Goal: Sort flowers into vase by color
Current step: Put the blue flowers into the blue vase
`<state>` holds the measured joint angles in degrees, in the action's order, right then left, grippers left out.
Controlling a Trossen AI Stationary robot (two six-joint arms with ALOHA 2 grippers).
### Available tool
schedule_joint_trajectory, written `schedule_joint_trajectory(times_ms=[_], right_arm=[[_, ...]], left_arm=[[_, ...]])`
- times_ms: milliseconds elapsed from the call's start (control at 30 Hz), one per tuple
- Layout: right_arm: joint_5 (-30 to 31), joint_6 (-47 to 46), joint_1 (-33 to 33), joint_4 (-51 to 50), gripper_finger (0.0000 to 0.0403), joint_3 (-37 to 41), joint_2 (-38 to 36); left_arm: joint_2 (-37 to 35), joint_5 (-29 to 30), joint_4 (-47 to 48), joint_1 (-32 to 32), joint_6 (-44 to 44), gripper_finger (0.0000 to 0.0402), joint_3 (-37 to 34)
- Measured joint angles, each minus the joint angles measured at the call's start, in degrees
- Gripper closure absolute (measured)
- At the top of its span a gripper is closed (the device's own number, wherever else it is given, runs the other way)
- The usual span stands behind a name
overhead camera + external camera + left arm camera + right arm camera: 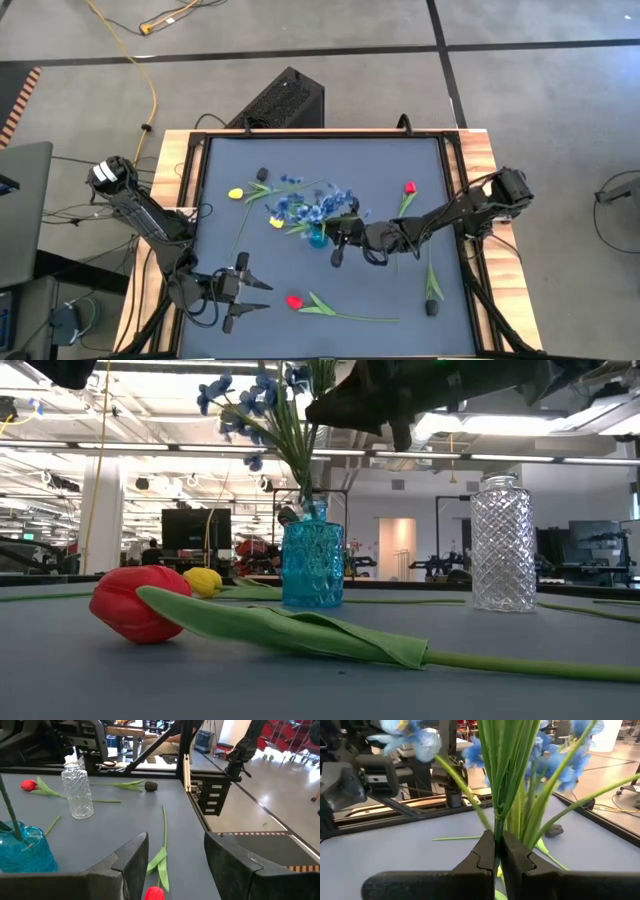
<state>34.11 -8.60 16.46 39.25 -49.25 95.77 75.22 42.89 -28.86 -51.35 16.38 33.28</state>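
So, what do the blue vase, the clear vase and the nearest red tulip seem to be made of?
The blue vase: probably glass, translucent and glossy, with pressed facets catching light. The clear vase: likely glass or clear plastic, diamond-patterned and see-through. The red tulip: looks artificial, with a smooth matte head and a soft leaf of fabric or plastic; which one is unclear.

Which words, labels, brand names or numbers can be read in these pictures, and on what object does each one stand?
None can be read.
Blue vase: cut pattern only, no label.
Clear vase: cut pattern only, no label.
Left gripper and right gripper: no marking shows.
Dark box beyond the table: no text visible.
Room screens in the low view: too small to read.
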Motion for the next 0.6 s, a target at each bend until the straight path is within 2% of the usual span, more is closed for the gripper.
schedule_joint_trajectory(times_ms=[600], right_arm=[[2.4,2.0,-0.2,-5.9,0.0361,0.0,-3.6]], left_arm=[[0.0,0.0,0.0,0.0,-0.7,0.0221,0.0]])
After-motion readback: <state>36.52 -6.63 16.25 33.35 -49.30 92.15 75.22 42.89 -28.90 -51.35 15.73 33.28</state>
